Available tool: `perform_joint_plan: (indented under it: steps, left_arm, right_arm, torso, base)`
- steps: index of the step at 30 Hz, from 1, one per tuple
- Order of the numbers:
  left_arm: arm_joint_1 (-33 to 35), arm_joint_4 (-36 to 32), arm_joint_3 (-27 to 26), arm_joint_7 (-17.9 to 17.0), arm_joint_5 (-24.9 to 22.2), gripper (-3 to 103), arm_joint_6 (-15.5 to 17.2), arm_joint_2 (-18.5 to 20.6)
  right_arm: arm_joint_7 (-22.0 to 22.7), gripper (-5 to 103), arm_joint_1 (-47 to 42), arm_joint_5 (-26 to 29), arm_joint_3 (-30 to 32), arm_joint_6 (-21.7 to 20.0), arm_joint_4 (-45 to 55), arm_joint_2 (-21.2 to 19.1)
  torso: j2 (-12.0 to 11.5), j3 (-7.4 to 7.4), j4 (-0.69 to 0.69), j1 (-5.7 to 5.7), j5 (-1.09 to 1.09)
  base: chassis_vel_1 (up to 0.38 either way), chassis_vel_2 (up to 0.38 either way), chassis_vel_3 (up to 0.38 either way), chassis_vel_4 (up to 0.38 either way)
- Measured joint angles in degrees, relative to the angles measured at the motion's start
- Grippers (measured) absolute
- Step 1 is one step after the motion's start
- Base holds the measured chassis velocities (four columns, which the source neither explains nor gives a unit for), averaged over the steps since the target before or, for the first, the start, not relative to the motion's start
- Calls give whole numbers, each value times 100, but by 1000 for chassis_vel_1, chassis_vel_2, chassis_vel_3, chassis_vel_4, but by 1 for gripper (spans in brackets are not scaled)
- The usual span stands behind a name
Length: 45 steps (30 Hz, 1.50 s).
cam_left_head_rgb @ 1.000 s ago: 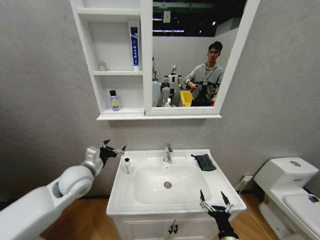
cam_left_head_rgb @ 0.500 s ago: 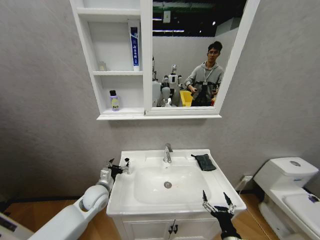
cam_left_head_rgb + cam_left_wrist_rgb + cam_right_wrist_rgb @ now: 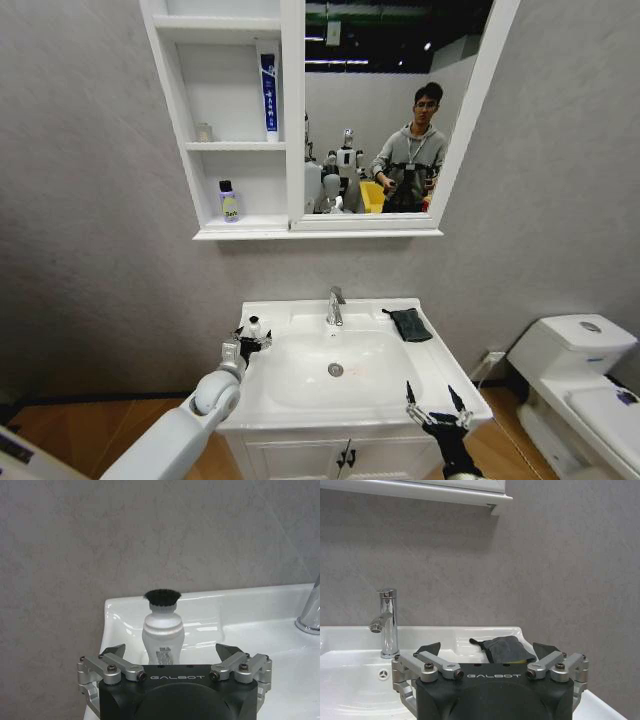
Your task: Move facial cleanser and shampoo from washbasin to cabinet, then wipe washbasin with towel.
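Your left gripper (image 3: 172, 661) spread wide, black-capped white bottle (image 3: 163, 630) between fingers, ungripped, chrome tap (image 3: 335, 306) beyond, right gripper (image 3: 490, 659) open, empty, towel (image 3: 505, 649) ahead.

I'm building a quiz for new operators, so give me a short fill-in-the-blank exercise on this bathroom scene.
1. The left gripper is open around a small white bottle with a ____ cap.
2. The towel lies on the washbasin to the ____ of the tap in the head view.
3. The right gripper hovers open at the washbasin's ____ edge.
4. In the cabinet, the blue-and-white tube stands on the ____ shelf.

Missing words: black; right; front; middle
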Motion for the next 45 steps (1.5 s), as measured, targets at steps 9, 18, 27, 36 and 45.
perform_joint_plan:
  steps: [9, 18, 27, 36, 45]
  left_arm:
    - [-20, 229, -28, 36, 0, 76, -79, -149]
    - [-6, -206, -82, -80, -71, 41, -133, 74]
    - [0, -1377, -424, -121, -428, 41, 34, 906]
    - [-1576, -2978, -607, -338, -2490, 41, 1025, 2607]
    - [-4274, -3102, -54, -565, -4477, 41, 2067, 3169]
  right_arm:
    - [-18, 100, -35, 91, 137, 45, -7, -7]
    - [-19, 100, -7, 71, 72, 52, -26, 16]
    - [-20, 100, 42, 0, -14, 65, -45, 41]
    - [-6, 100, 126, -49, -81, 16, 39, 46]
    - [-56, 100, 79, 15, -3, 90, 70, 55]
  torso:
    - [0, 0, 1, 0, 0]
    - [0, 0, 0, 0, -1]
    - [0, 0, 1, 0, -3]
    - [0, 0, 0, 0, 0]
    - [1, 0, 0, 0, 1]
  base:
    - [0, 0, 0, 0]
    - [0, 0, 0, 0]
    - [0, 0, 0, 0]
    - [0, 0, 0, 0]
    - [0, 0, 0, 0]
